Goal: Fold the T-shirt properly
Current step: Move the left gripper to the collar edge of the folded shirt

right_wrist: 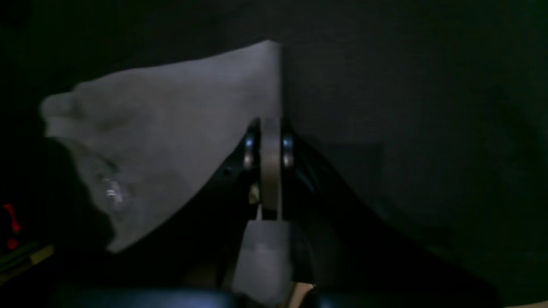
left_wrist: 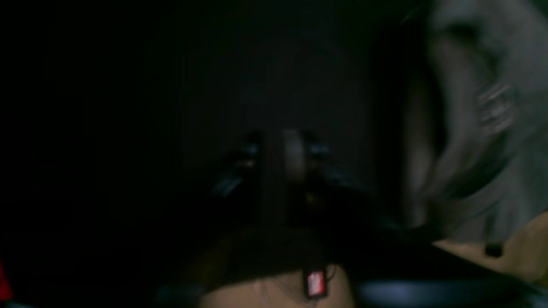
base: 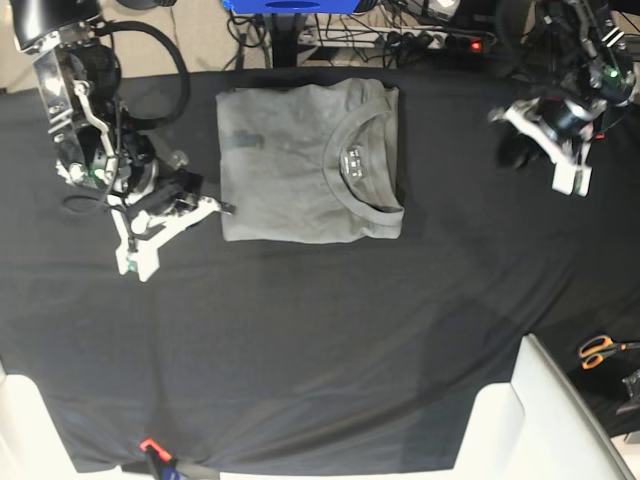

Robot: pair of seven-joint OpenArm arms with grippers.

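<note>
Two arms: both of mine are over the black table cloth, one on each side of the T-shirt
T-shirt: grey, folded into a compact near-square, lying flat on the far middle of the cloth, collar facing up toward its right part in the base view
Label: small white print shows inside the neck
Right gripper: at the left of the base view, tips just beside the T-shirt's lower left edge; my right wrist view shows the jaws pressed together
Right grip: a pale strip sits between the closed jaws in that wrist view, but I cannot tell whether it is cloth or part of the fingers, so I cannot say that I hold the T-shirt
Right wrist view: a grey corner of the T-shirt lies left of the fingers, dark cloth to their right
Left gripper: at the right of the base view, well apart from the T-shirt, above bare cloth
Left jaws: my left wrist view is dark and blurred, but they are slightly parted
Scissors: orange handles, near the cloth's right edge
</note>
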